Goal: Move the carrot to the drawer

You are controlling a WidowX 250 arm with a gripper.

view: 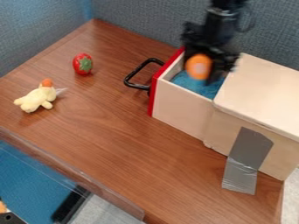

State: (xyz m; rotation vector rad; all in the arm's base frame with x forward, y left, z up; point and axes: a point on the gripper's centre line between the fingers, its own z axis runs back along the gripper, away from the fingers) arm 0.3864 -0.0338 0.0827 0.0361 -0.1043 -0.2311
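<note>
One carrot is pinched by the gripper over the open drawer; whether the blue bottom is touched cannot be told. As a toy, it can probably be taken as light, fairly firm, a little slippery and hardly fragile, best gripped squarely across its thick body. The gripper is hemmed in by the red front, the side walls and the cabinet; free room is offered upward.
</note>
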